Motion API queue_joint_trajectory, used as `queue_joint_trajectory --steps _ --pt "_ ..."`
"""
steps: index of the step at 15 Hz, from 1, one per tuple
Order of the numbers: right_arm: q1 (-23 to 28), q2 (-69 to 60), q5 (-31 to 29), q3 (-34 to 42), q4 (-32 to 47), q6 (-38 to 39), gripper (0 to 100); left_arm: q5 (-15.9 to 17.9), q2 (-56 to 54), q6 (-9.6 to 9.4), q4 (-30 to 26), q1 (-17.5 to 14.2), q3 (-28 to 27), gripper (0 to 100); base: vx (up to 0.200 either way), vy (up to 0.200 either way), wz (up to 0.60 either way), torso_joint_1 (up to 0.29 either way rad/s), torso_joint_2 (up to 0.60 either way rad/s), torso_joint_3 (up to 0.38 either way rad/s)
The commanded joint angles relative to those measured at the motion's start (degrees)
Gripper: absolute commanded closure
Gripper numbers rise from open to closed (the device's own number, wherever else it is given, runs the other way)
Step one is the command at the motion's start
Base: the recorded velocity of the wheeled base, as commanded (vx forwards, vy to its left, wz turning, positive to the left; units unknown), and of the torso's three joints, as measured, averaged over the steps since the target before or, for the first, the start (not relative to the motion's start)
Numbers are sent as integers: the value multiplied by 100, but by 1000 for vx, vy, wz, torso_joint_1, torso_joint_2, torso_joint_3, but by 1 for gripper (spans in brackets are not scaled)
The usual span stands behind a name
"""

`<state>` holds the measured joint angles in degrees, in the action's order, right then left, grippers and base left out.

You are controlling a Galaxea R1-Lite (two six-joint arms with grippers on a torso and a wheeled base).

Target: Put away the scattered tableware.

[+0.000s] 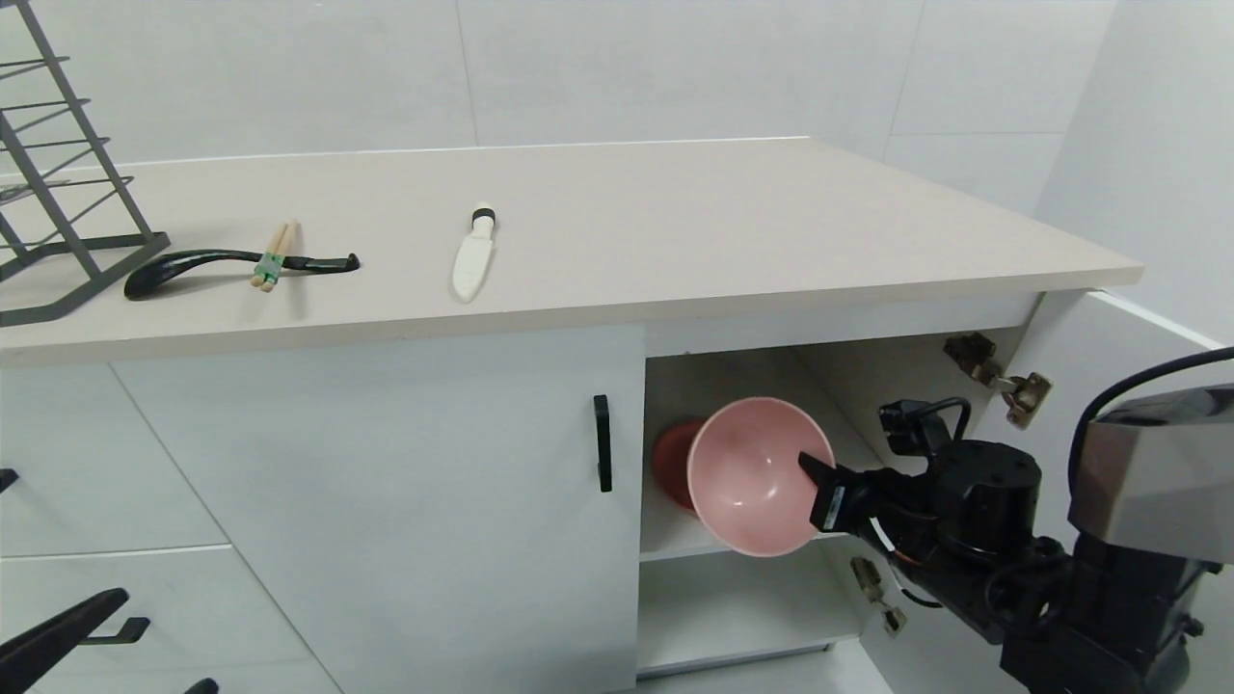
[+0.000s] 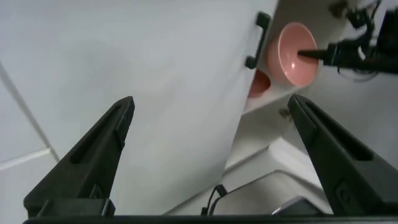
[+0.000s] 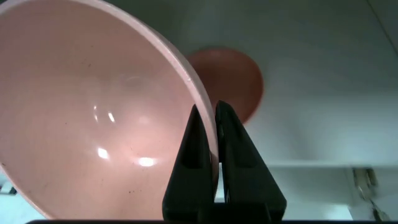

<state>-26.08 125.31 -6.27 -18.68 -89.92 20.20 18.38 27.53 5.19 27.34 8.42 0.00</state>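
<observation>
White cabinets under a pale counter [image 1: 675,222] fill the head view. The right gripper [image 1: 808,469] is clamped on the rim of the pink bowl [image 1: 747,477], which tilts at the mouth of the open shelf [image 1: 675,545]. A red bowl [image 1: 672,463] sits just beyond it.

In the left wrist view, the left gripper [image 2: 211,106] hangs with fingers wide apart (nothing between them), well away from the bowl.

The right wrist view reveals the pinch, with both fingers tight across the rim. The best approach is probably to level the bowl, ease it forward beside the red one, and release only once it is seated.
</observation>
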Motion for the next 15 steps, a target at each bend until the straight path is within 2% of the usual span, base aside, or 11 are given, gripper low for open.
queue_joint_trajectory --steps 1,2,4,5,6,7,8,10,13,15 --pt "103 372 3 -374 -8 -7 100 -37 -889 439 -300 -491 0 0 0 0 0 0 0 0" --pt "129 600 3 -611 -8 -7 100 -45 -942 571 -317 -570 0 0 0 0 0 0 0 0" --pt "155 785 3 -848 -8 10 100 -89 -1021 579 -361 -596 0 0 0 0 0 0 0 0" --pt "191 890 3 -1129 -8 10 100 -283 -1206 597 -511 -693 0 0 0 0 0 0 0 0" --pt "191 917 11 -1288 -8 19 100 -388 -1382 711 -581 -798 0 0 0 0 0 0 0 0" --pt "182 917 20 -1428 -8 10 100 -485 -1513 1063 -590 -834 0 0 0 0 0 0 0 0" --pt "173 925 29 -1499 -8 -7 100 -573 -1566 1274 -555 -834 0 0 0 0 0 0 0 0" --pt "147 978 29 -1736 -8 -60 100 -740 -1839 1537 -643 -842 0 0 0 0 0 0 0 0" --pt "164 1145 29 -1771 -8 -51 100 -757 -2269 1502 -1152 -869 0 0 0 0 0 0 0 0" --pt "182 1215 29 -1762 -8 -60 100 -792 -2366 1502 -1267 -957 0 0 0 0 0 0 0 0"
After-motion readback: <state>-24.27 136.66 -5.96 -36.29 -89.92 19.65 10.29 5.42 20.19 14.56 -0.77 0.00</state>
